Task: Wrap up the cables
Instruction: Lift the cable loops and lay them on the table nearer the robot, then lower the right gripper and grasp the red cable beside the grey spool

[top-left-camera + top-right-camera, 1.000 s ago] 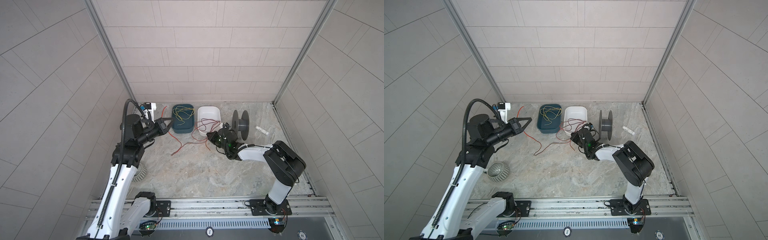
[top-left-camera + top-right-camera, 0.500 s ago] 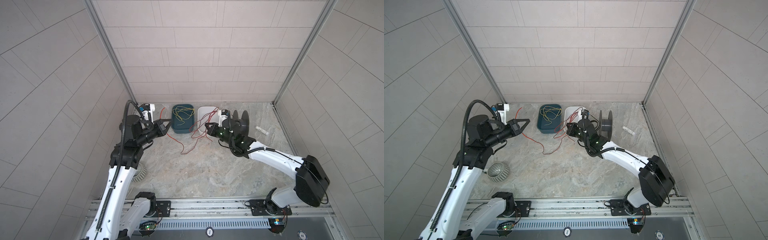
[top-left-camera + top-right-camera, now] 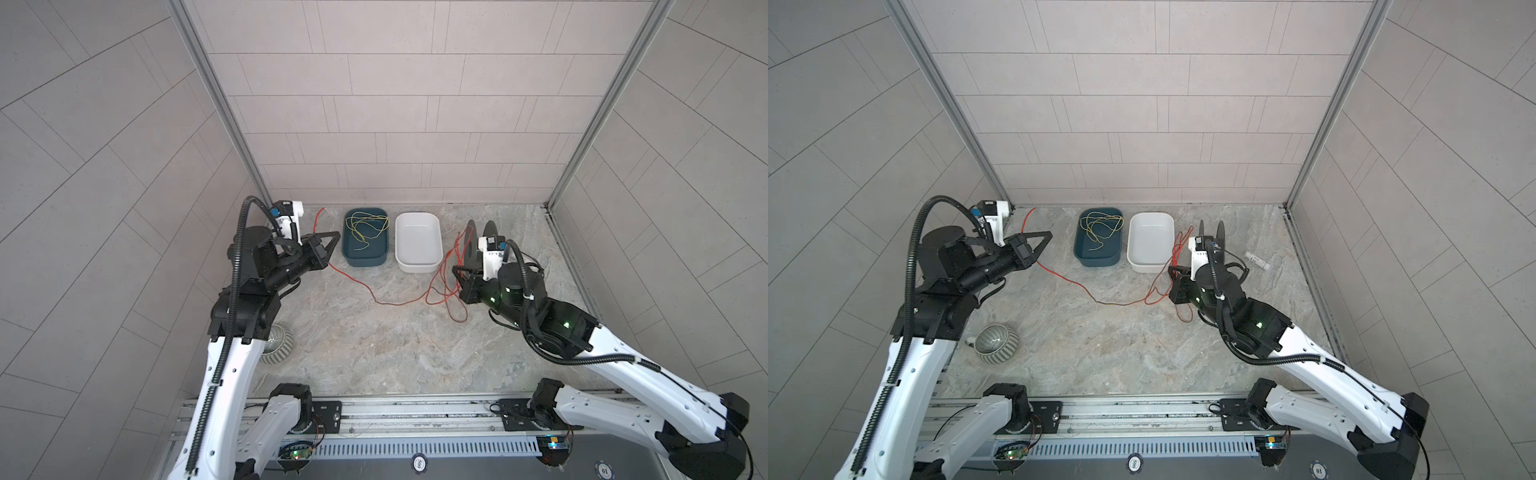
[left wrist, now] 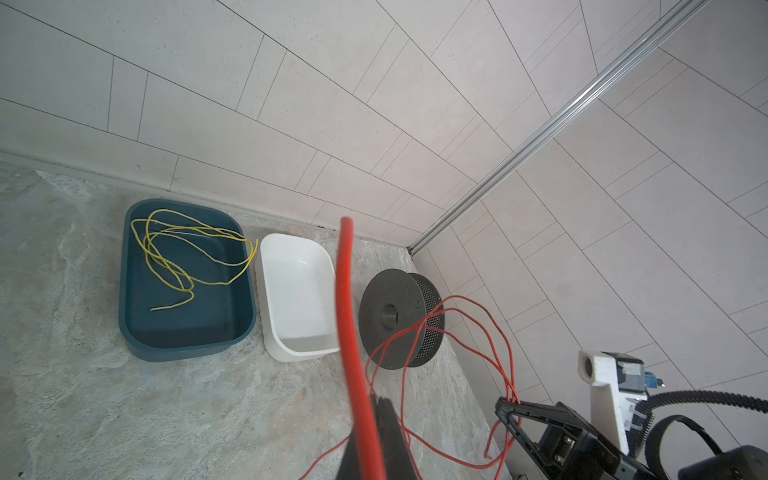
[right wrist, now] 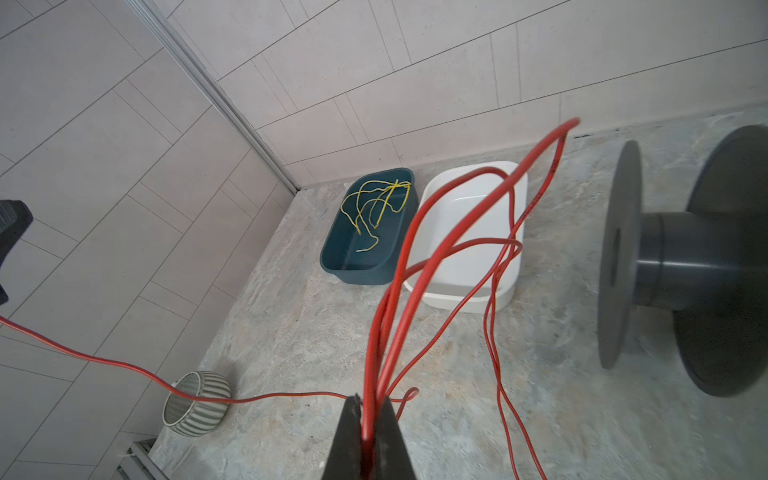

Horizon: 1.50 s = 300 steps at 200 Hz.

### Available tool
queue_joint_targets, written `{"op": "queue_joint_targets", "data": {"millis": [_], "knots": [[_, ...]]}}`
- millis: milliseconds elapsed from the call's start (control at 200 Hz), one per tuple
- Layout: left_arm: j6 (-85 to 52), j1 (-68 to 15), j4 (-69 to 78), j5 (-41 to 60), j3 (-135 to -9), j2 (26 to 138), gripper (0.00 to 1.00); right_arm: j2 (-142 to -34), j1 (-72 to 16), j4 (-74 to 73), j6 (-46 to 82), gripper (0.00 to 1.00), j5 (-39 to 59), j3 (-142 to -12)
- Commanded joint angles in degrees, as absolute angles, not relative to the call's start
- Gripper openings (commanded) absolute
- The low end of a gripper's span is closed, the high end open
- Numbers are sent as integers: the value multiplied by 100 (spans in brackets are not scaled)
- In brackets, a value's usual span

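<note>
Your left claw (image 3: 332,248) and right claw (image 3: 460,274) are both clenching the cables (image 3: 376,300); the spool (image 3: 471,240) is standing nearest the right claw, at one o'clock.

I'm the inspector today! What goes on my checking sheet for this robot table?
Surface: marbled tabletop, no spills seen.
Job's things: red wire hangs between both grippers, sagging onto the tabletop, with loose loops by the spool; the spool stands on its rims, core bare.
Clutter: blue tray holding yellow wire; empty white tray beside it; ribbed cup by the left arm; small white tube near the right wall.
Grippers: left gripper shut on red wire; right gripper shut on several red wire strands.
Cables: black hose along each arm.
Surroundings: tiled walls on three sides; rail in front.
</note>
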<state>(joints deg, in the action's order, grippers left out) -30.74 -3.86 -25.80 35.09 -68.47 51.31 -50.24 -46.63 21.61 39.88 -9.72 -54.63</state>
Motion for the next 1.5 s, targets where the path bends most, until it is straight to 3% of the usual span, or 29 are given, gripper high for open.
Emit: {"op": "queue_joint_targets", "data": {"millis": [0, 265, 390, 530, 671, 866, 996, 1166, 1336, 1496], "knots": [[-2685, -334, -2874, 3277, -7117, 5148, 0, -4673, -4702, 3111, 3972, 1, -1287, -5203], [-2255, -341, -3409, 2843, -7453, 5360, 0, -4429, -4698, 3675, 3842, 5, -1361, -4520], [-2216, -335, -3483, 2781, -7495, 5437, 0, -4438, -4702, 3631, 3708, 28, -1047, -4295], [-2045, -335, -3744, 2435, -7658, 5505, 0, -4441, -4695, 3796, 3609, 66, -946, -4176], [-2039, -337, -3745, 2411, -7655, 5550, 0, -4162, -4693, 3814, 3671, 79, -743, -3958], [-1995, -336, -3758, 2321, -7645, 5604, 0, -4273, -4693, 3903, 3780, 79, -169, -3696], [-2002, -334, -3726, 2321, -7610, 5588, 0, -4455, -4693, 3471, 3955, 70, -88, -3206], [-2021, -334, -3696, 2343, -7556, 5533, 0, -4742, -4702, 3225, 3972, 63, -500, -2884], [-2109, -337, -3551, 2554, -7434, 5476, 0, -4878, -4694, 2628, 4058, 63, -837, -2628], [-2109, -336, -3460, 2514, -7278, 5290, 0, -4843, -4567, 1653, 4346, 47, -1335, -2491]]}}
